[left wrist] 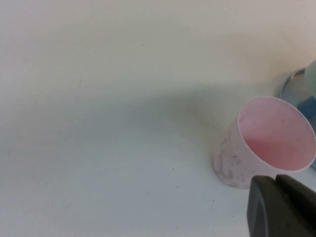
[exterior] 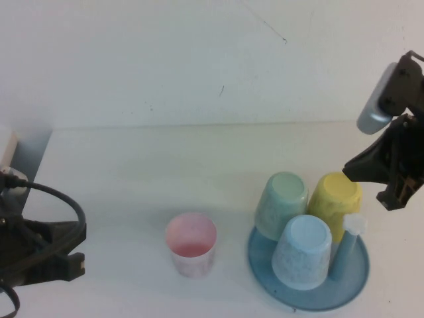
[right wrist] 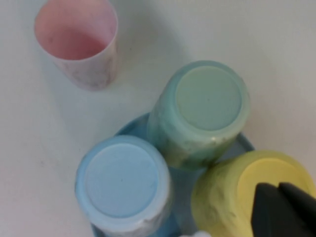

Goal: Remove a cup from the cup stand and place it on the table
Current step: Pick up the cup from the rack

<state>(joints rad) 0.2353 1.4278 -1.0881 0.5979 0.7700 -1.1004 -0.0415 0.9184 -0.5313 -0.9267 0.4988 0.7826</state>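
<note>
The yellow cup sits upside down on a peg at the back right of the blue-grey cup stand. It also shows in the right wrist view. My right gripper hovers just above and behind the yellow cup's upturned bottom, fingers together and empty; it also shows in the right wrist view. My left gripper rests at the table's near left, shut and empty; the left wrist view shows it too. The white table lies under everything.
A pale green cup and a light blue cup stand upside down on the stand. A bare peg with a white cap rises at its right. A pink cup stands upright on the table left of the stand.
</note>
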